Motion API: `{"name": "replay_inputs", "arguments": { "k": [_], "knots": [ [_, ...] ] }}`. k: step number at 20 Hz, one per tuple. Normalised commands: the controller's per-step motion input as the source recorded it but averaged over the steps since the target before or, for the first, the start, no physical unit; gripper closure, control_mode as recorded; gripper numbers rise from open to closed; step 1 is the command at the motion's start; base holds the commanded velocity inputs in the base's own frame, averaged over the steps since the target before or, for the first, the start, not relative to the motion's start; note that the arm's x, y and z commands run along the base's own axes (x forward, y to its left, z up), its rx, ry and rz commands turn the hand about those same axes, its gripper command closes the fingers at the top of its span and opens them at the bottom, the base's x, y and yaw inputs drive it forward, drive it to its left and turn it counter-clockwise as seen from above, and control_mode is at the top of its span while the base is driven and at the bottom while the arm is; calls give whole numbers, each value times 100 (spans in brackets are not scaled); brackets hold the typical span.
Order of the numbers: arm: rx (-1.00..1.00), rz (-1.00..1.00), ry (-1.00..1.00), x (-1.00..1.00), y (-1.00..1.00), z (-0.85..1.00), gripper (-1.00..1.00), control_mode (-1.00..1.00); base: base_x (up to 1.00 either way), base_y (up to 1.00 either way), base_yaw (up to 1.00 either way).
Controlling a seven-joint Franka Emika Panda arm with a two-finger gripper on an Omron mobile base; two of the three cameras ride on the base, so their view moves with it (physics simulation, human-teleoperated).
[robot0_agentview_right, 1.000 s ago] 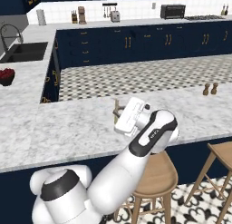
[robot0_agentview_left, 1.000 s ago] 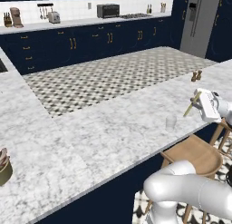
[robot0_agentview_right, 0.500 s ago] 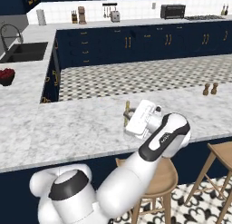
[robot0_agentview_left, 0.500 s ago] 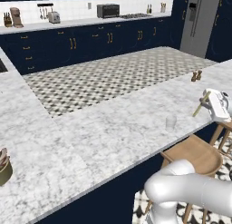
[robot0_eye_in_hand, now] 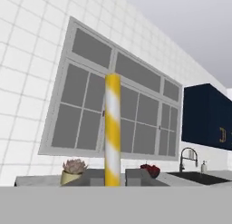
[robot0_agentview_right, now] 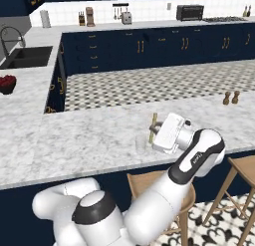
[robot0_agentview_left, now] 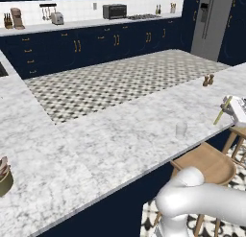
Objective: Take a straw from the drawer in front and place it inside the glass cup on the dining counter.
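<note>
My pincer [robot0_agentview_right: 155,131] is clamped on the straw [robot0_agentview_right: 153,127], just right of the glass cup [robot0_agentview_right: 141,143]. Need to tip straw vertical, centre over cup rim, then lower w/o knocking it.

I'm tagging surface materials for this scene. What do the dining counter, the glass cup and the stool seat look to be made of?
Dining counter: polished white-grey marble, going by its veining. Glass cup: clear glass, nearly see-through. Stool seat: light wood, apparently; tan and matte.

My fingers [robot0_agentview_left: 225,109] pinching the straw [robot0_agentview_left: 222,110] (tilted, yellow-green) at the right edge, the glass cup [robot0_agentview_left: 181,129] standing apart on the marble bench [robot0_agentview_left: 110,140], brown shakers [robot0_agentview_left: 207,80] beyond
</note>
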Motion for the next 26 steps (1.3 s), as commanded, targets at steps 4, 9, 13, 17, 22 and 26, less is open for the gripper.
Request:
{"name": "replay_inputs", "arguments": {
  "k": [4,9,13,17,22,26],
  "knots": [
    [0,10,23,43,-25,-32,100,-100,0,0,0],
    [0,13,18,21,-7,-34,100,-100,0,0,0],
    [-12,10,-3,1,13,-6,100,-100,0,0,0],
    [-31,1,-12,1,18,0,100,-100,0,0,0],
    [-24,0,-8,20,8,-9,100,-100,0,0,0],
    [-4,0,-14,19,2,-6,100,-100,0,0,0]
  ]
}}
